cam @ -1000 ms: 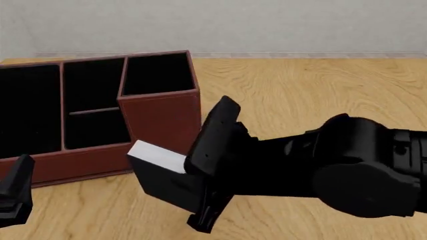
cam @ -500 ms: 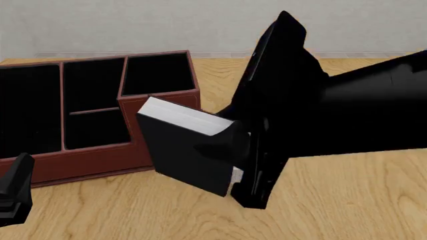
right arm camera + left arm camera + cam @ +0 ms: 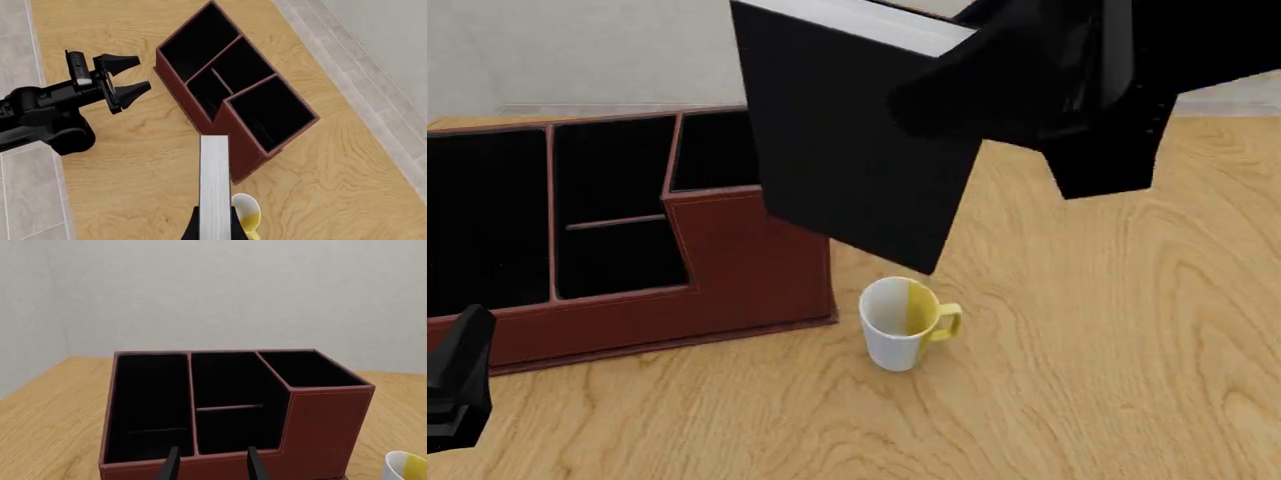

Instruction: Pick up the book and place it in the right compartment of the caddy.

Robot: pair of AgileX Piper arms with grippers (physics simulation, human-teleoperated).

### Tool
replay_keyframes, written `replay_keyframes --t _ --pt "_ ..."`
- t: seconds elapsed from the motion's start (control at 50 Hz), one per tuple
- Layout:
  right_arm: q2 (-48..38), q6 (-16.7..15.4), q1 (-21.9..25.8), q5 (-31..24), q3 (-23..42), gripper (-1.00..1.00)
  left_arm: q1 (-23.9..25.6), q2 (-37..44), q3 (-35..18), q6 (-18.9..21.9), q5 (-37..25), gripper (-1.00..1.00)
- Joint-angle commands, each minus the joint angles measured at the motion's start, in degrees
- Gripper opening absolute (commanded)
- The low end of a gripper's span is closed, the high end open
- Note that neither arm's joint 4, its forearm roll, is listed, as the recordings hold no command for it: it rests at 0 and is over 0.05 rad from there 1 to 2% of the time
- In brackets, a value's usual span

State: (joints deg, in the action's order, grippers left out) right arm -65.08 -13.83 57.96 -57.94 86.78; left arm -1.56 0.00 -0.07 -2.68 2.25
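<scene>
My right gripper [image 3: 1004, 88] is shut on the book [image 3: 854, 140], a thick black hardcover with pale page edges, and holds it tilted high above the table. In the front view the book covers part of the right compartment [image 3: 714, 150] of the reddish-brown caddy [image 3: 747, 265]. In the right wrist view the page edges [image 3: 214, 185] run out from my gripper [image 3: 214, 231], short of the right compartment [image 3: 270, 112]. My left gripper [image 3: 213, 450] is open and empty, just in front of the caddy's low front wall [image 3: 220, 462].
A white-and-yellow mug [image 3: 901, 322] stands on the table just right of the caddy's front corner, below the book; it also shows in the right wrist view [image 3: 247, 215]. My left arm [image 3: 53, 117] lies in front of the caddy's left end.
My right gripper has lifted the book from table height to well above the caddy's rim. The mug, hidden before, now shows. The left gripper has not moved.
</scene>
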Motion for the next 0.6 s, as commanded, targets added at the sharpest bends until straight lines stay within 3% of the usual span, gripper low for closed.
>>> replay_keyframes --t 0.02,0.6 --pt "-2.4 -0.32 -2.59 -5.32 11.08 -1.0 0.68 0.0 0.05 0.57 0.28 1.0" --pt "-13.36 0.41 -7.68 1.38 18.22 -1.0 2.63 0.0 -0.04 2.81 0.58 1.0"
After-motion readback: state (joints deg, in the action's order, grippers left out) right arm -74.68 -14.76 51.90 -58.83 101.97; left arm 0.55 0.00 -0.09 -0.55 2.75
